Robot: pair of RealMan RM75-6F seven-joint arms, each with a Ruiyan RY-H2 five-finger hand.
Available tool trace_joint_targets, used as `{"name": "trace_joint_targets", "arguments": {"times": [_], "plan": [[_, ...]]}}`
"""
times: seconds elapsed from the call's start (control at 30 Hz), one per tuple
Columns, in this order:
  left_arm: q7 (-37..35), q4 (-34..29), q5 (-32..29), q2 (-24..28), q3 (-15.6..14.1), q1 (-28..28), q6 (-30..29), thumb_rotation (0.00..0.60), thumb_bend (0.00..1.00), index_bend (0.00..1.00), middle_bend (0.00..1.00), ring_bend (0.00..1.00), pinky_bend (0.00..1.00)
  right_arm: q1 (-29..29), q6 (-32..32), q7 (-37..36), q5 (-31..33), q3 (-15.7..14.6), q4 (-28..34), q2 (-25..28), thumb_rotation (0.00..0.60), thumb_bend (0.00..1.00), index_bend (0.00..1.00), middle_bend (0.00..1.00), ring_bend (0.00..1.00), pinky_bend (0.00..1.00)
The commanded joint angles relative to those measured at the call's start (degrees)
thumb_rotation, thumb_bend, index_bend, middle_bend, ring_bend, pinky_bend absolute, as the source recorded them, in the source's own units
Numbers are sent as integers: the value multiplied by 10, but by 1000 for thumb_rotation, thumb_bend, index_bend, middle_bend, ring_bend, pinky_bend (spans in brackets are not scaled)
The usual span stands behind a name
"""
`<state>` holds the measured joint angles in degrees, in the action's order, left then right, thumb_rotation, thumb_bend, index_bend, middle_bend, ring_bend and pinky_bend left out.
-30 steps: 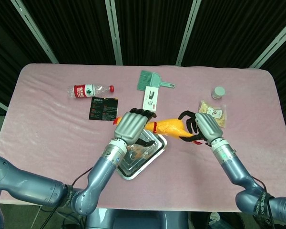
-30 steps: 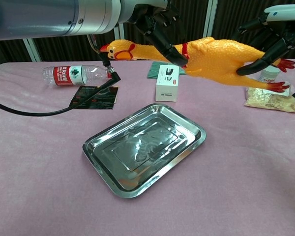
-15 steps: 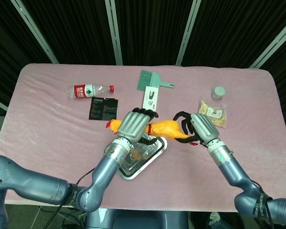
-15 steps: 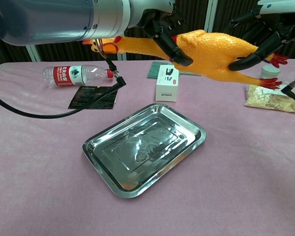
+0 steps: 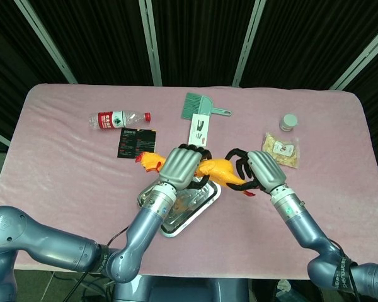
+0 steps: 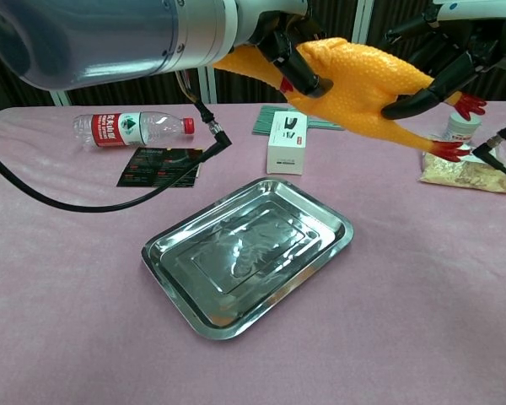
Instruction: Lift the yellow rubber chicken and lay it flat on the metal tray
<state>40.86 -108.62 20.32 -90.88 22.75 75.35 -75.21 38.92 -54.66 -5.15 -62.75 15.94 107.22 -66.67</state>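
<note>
Both hands are holding the yellow rubber chicken (image 6: 363, 80) in the air above the metal tray (image 6: 173, 274) (not touching it). The left hand (image 5: 181, 167) clasps its neck end, the right hand (image 5: 259, 171) its legs; lowering it flat looks next.

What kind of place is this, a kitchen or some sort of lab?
Most likely a robot test bench, not a kitchen. A pink-covered table stands before dark curtain panels, and it holds unrelated props: a water bottle, a metal tray, a green brush.
</note>
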Motion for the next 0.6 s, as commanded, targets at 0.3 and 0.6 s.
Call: {"name": "trace_joint_targets", "arguments": {"times": [0.3,0.6], "plan": [[0,11,32,-21,-4,-17,-28,600,597,562,411,254,267,0,-2,1,-1,-1,2,-3,600,417,1000,772,765,745],[3,-12,39,-3,-12,-37,-7,600,383,214,256,212,267,1,0,-1,5,0,-6,-4,600,420,1000,772,765,745]]}}
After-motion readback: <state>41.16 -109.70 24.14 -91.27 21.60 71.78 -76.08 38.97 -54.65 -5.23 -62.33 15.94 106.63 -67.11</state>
